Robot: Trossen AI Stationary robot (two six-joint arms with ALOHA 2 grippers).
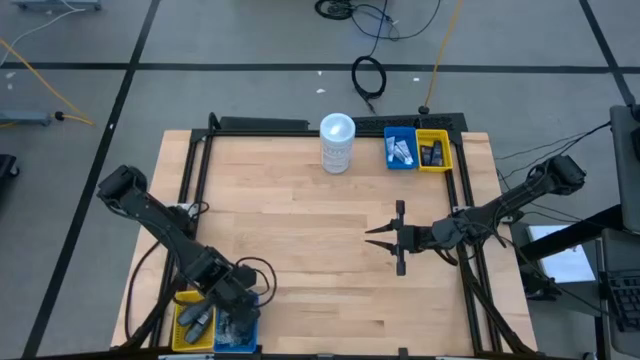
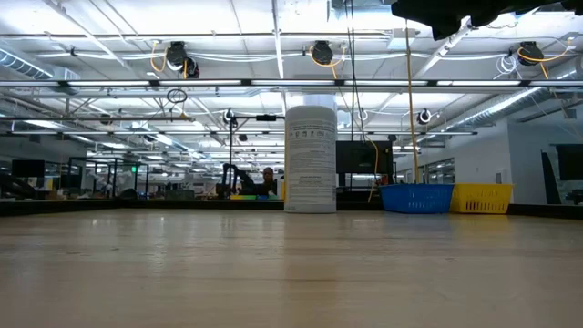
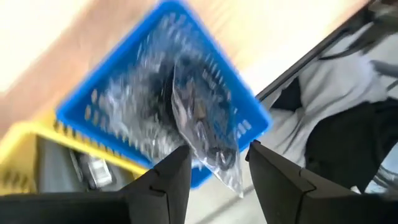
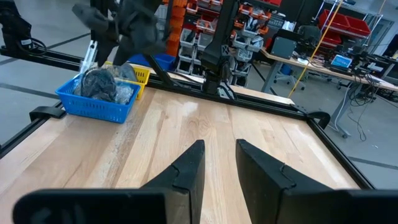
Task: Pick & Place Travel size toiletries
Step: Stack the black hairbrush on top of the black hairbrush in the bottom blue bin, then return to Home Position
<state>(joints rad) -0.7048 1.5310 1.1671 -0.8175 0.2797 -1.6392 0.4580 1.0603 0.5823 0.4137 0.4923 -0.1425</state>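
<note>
at about seven o'clock on the table, in the near blue bin (image 1: 243, 330), lies a heap of clear-wrapped bundles (image 3: 158, 109). one clear-wrapped bundle (image 3: 208, 134) hangs at the mouth of the left gripper (image 3: 217, 168), between its dark fingers (image 3: 171, 177); the fingers stand apart with a gap on each side of the wrap, so the grip looks released, though whether the wrap touches a finger cannot be told. beside that bin, toward nine o'clock, sits a yellow bin (image 1: 192, 318) with dark grey mini bottles (image 1: 197, 318) in it.

at one o'clock, against the far edge, a second blue bin (image 1: 401, 152) holds small white tubes (image 1: 403, 151), and a second yellow bin (image 1: 435, 152) touching it holds dark items. a tall white canister (image 1: 337, 143) stands at twelve o'clock.

the right gripper (image 1: 384, 236) hovers over bare wood at about three o'clock, its fingers parted and holding nothing.
</note>
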